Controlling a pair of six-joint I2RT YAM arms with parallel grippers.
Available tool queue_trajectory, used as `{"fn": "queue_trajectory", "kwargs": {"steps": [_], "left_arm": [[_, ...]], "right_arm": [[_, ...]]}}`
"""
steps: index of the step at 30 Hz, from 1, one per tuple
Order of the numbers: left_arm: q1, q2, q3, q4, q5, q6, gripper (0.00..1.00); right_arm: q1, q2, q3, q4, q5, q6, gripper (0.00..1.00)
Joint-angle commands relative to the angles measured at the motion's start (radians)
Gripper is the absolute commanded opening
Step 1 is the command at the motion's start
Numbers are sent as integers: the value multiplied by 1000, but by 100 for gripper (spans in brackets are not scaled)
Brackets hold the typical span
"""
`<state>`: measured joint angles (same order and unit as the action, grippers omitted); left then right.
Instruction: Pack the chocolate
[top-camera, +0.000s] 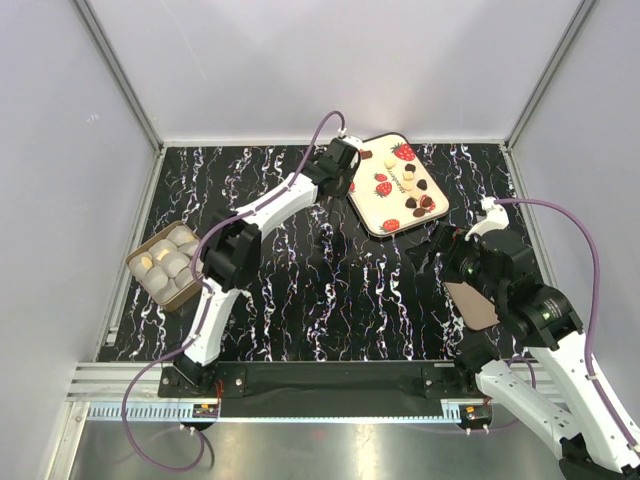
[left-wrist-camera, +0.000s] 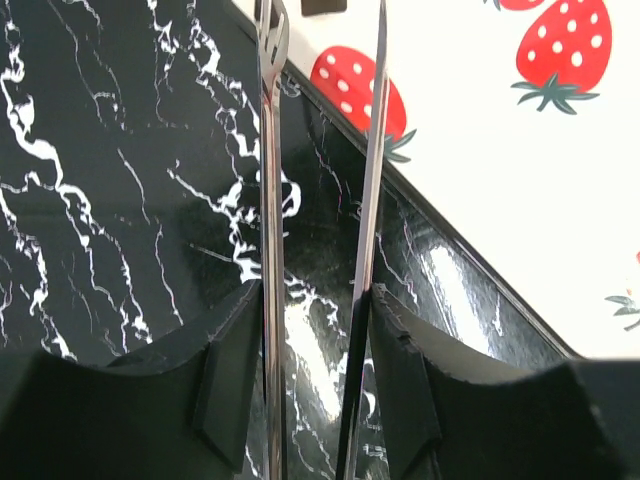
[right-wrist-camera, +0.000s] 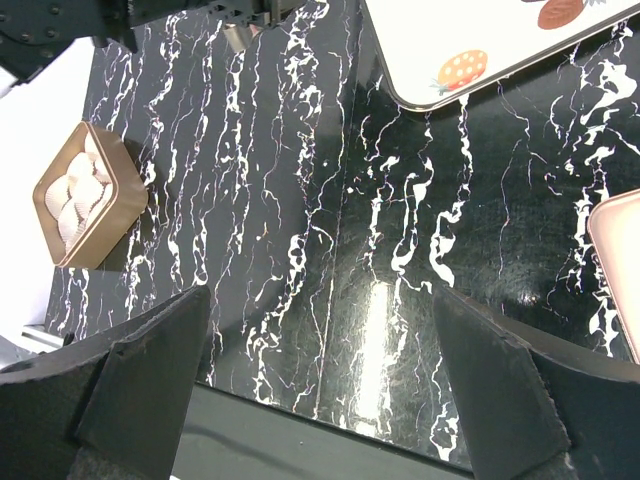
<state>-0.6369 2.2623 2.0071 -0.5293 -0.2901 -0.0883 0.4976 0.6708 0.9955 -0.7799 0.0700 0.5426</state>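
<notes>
Lying scattered on the glossy strawberry-print tray (top-camera: 368, 205) at the far side of the desk (top-camera: 330, 290), the chocolate (top-camera: 415, 186) is showing as tiny dark brown and creamy-white pieces, some with squared outlines and others rounded. Such pieces are probably behaving as light, rigid bits with brittle edges and smooth faces, and so are apt to be skidding on the slick tray. Pinching each one gently across its sides is looking like the safest hold.

The left gripper (left-wrist-camera: 325, 40) is poised at the tray's rim, with its black jaws holding a pair of thin, polished metal tongs. The right gripper (right-wrist-camera: 320, 380) is hovering over the black, white-veined desk, its broad matte black jaws spread wide and empty.

Near the desk's left edge, a brown rounded-square box (top-camera: 140, 265) is holding pale fluted paper cups (top-camera: 176, 262), which are looking soft and easily crushed. Whether any cups are already carrying pieces cannot be told. A flat brown lid (top-camera: 470, 300) is lying under the right arm.
</notes>
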Motion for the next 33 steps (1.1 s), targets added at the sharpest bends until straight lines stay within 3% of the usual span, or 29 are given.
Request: {"fn": "queue_trajectory", "kwargs": {"steps": [1,22,33], "left_arm": [[-1,20,65,63,-34,28,49],[-32,75,50,81,-83,59,48],[-33,86,56,54,-81,47,40]], "right_arm": [[7,6,11,48,28,-23,100],[7,-16,-9,54,57,-50,100],[7,-30,-12,50,76,-66,100]]}}
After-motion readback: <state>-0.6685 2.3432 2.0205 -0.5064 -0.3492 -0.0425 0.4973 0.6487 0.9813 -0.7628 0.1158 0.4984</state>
